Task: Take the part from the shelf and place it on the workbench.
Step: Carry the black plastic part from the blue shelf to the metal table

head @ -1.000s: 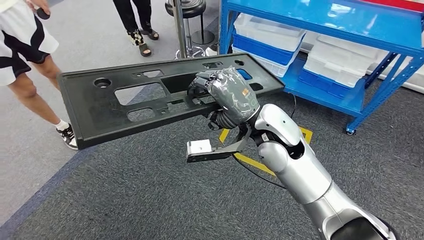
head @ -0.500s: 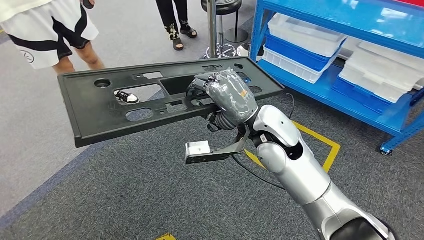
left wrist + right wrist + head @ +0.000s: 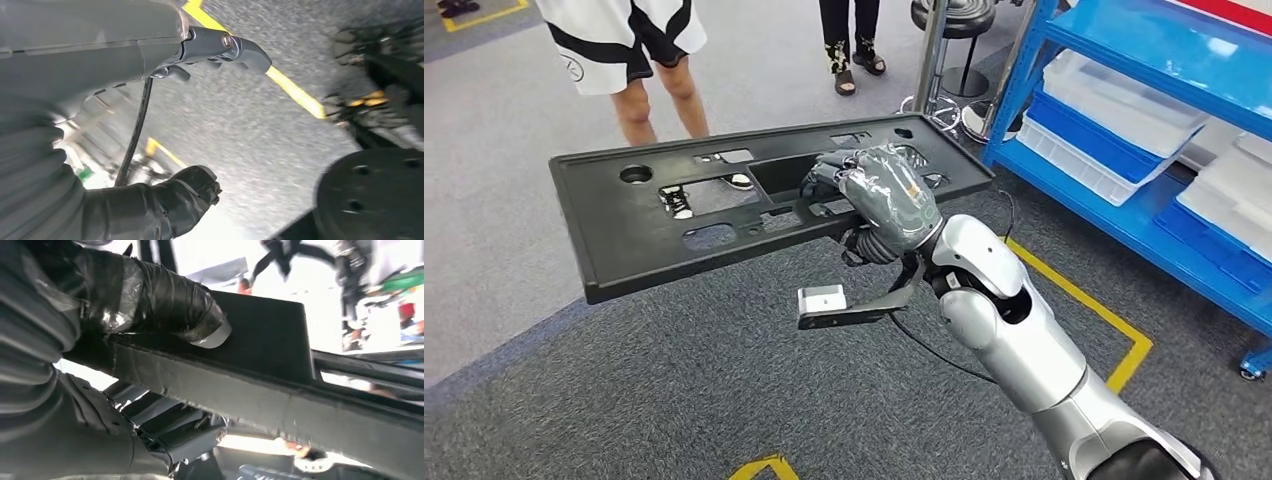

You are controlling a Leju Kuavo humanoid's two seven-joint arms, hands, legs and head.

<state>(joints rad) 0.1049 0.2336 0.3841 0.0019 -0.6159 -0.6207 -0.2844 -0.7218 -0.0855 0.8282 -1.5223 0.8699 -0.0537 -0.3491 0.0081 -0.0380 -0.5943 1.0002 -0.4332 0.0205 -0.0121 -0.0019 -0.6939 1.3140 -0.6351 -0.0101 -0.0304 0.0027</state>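
Standing people (image 3: 659, 60) beyond held part (image 3: 624, 225), blue shelf (image 3: 1144, 110) right

Bright, even light; blurred wrist views

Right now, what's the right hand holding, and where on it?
The right hand grips the black panel at its near long edge, right of middle, fingers curled into a cutout. The left hand holds nothing.

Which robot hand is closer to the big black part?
The right hand: it grips the black part along its near edge. The left hand hangs low over the carpet, holding nothing, away from the part.
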